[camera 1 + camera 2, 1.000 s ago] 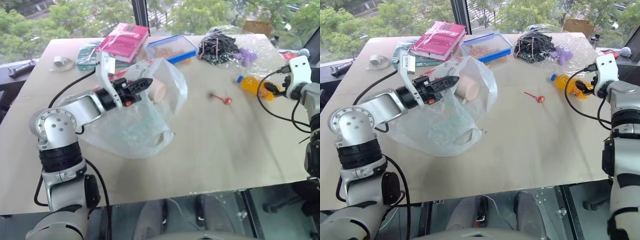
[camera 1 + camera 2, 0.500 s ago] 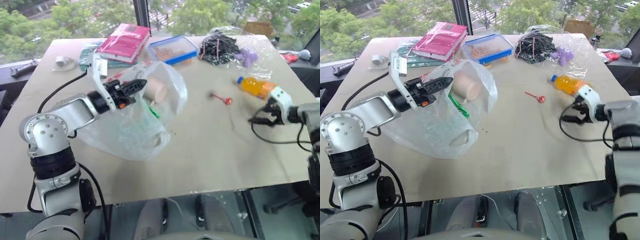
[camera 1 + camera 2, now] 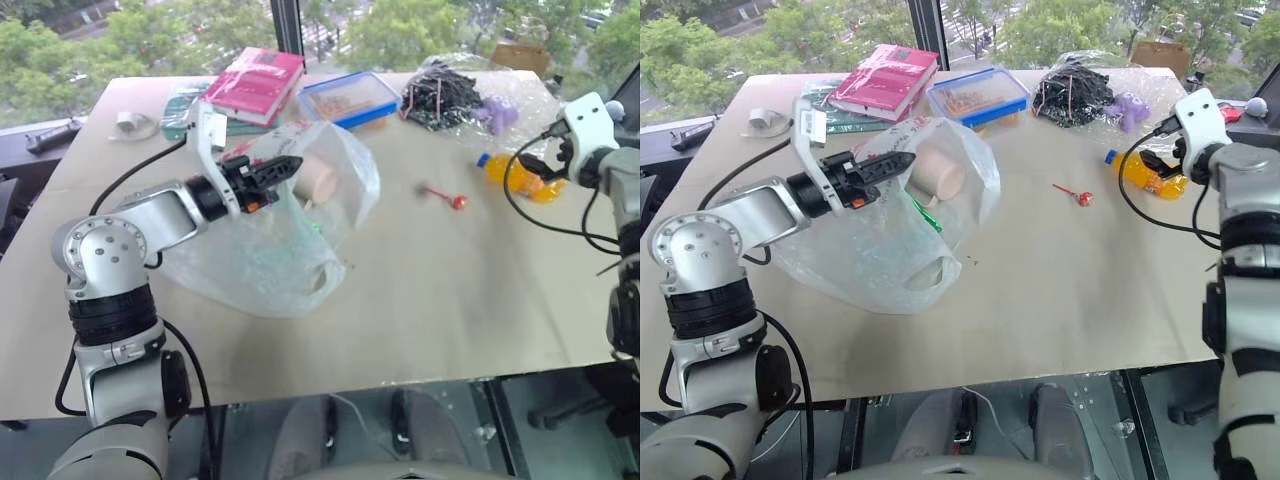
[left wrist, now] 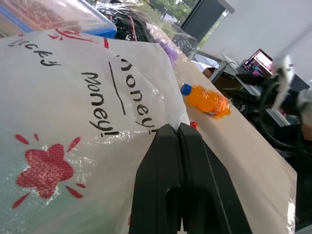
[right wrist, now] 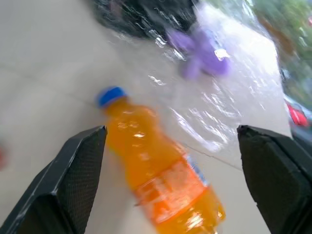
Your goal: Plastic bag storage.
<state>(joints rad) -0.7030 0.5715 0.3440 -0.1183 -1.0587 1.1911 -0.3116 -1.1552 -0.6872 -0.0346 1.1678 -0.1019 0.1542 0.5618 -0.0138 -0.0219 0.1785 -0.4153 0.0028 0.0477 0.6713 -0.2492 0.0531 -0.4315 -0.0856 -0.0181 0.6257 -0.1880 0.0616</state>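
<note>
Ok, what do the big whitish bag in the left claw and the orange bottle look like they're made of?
The large translucent whitish carrier bag looks like thin glossy plastic film: it crinkles and its contents show through. The orange bottle with the blue cap seems clear, shiny plastic filled with orange drink; highlights glint on it.

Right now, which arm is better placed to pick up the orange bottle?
Likely the right: its claw is open above the orange bottle, while the left claw is shut on the plastic bag.
</note>
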